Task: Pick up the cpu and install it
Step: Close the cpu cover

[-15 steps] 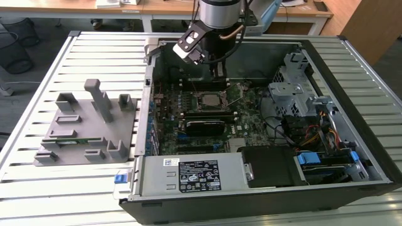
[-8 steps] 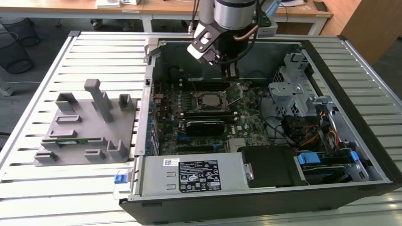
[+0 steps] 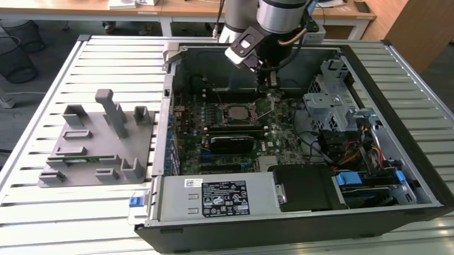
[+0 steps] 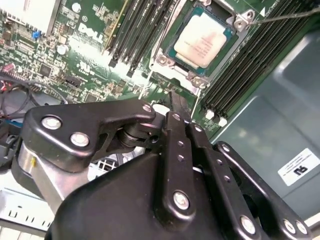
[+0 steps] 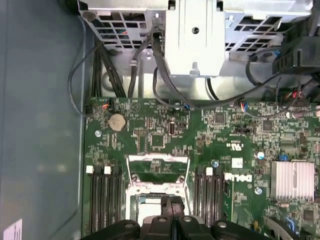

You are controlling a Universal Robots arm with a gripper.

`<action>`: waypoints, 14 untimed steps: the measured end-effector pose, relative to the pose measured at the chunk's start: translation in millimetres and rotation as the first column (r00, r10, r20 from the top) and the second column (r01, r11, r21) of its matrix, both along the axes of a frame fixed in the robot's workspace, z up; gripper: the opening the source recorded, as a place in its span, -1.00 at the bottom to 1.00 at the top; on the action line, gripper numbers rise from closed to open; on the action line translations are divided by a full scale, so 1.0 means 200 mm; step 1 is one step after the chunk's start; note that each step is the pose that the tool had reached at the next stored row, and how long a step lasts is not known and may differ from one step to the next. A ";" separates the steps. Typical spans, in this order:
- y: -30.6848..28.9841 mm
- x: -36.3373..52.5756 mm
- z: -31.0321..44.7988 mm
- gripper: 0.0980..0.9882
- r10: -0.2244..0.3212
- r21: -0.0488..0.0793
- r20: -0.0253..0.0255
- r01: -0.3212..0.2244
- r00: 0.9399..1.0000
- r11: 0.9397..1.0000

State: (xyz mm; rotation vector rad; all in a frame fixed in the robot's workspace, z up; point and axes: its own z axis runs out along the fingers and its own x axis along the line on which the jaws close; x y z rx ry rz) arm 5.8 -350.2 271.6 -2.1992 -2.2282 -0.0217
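The cpu (image 4: 202, 42) lies flat in the motherboard socket (image 4: 196, 79), silvery top up. The claw (image 5: 172, 204) hovers just above the socket, fingers together, holding nothing. Judgement: placement appears complete. Any further move calls for clearing the thin wire lever (image 4: 285, 18).

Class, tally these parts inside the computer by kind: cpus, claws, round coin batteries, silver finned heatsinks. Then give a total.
cpu: 1
claw: 1
round coin battery: 1
silver finned heatsink: 1
Total: 4
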 end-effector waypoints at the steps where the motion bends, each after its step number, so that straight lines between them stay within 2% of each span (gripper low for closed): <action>1: 0.003 0.010 -0.003 -0.98 0.000 0.000 0.000 0.000 1.000 1.000; 4: 0.007 0.020 -0.015 -0.98 0.011 0.000 0.001 -0.011 1.000 1.000; 8: 0.012 0.023 -0.032 -0.98 0.031 0.000 0.012 -0.031 0.999 1.000; 14: 0.037 0.105 -0.040 -0.98 0.032 0.000 0.013 -0.032 0.999 0.999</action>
